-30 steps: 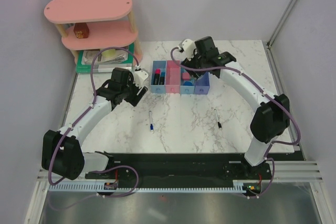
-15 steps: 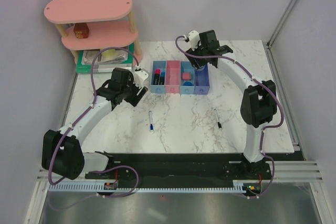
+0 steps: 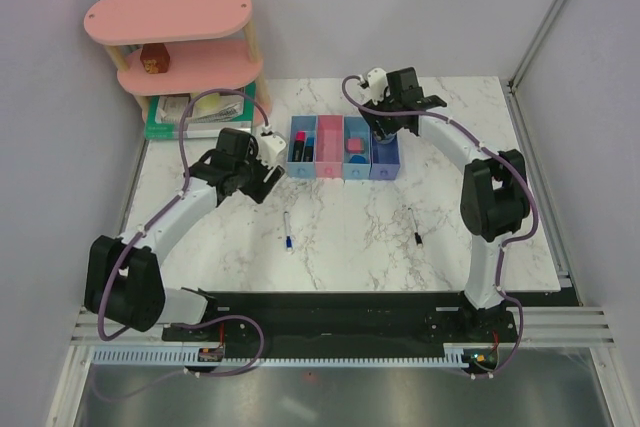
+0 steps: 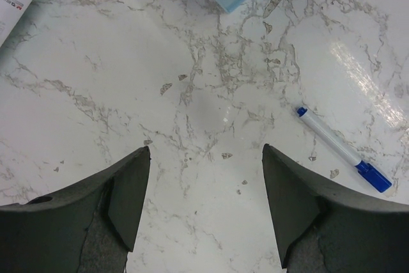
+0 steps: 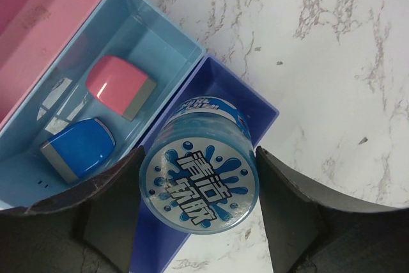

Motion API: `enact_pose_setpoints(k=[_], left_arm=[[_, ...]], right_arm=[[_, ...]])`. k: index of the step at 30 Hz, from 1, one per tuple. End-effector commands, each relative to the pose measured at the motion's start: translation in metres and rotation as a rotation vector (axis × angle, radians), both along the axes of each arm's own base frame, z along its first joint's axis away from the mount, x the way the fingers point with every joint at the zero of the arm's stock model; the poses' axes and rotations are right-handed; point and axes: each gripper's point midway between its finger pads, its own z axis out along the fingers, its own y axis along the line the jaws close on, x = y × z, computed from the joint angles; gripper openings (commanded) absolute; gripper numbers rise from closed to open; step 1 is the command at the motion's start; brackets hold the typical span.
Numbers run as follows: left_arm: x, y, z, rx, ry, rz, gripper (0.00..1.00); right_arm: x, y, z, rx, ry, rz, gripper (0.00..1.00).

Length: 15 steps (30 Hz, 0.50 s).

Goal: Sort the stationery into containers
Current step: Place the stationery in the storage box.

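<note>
Clamping the round blue-white tin [image 5: 199,187] between its fingers, the right gripper [image 5: 198,158] holds it upright over the darker blue bin [image 5: 243,94]. The tin's pale blue lid carries white lettering among splash marks. Left of that claw, the light blue bin [image 5: 137,36] holds a pink eraser [image 5: 121,86] and a blue block [image 5: 78,146]. The left gripper [image 4: 204,151] stands spread apart, with the white pen with blue cap [image 4: 342,150] lying ahead to its right.
</note>
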Motion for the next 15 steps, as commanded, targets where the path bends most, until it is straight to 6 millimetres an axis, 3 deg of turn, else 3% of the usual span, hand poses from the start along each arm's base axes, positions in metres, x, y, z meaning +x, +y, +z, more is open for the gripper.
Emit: enact_pose_setpoints(k=[1, 6, 15], left_arm=[[0.011, -0.015, 0.012, -0.063, -0.016, -0.028, 0.78], [0.004, -0.018, -0.001, -0.072, 0.064, -0.034, 0.78], [-0.029, -0.020, -0.036, -0.093, 0.227, -0.018, 0.77]], right_arm=[[0.005, 0.005, 0.003, 0.036, -0.037, 0.007, 0.41], [0.002, 0.004, -0.013, 0.026, -0.010, 0.014, 0.45], [-0.007, 0.001, -0.028, 0.007, 0.020, 0.022, 0.60]])
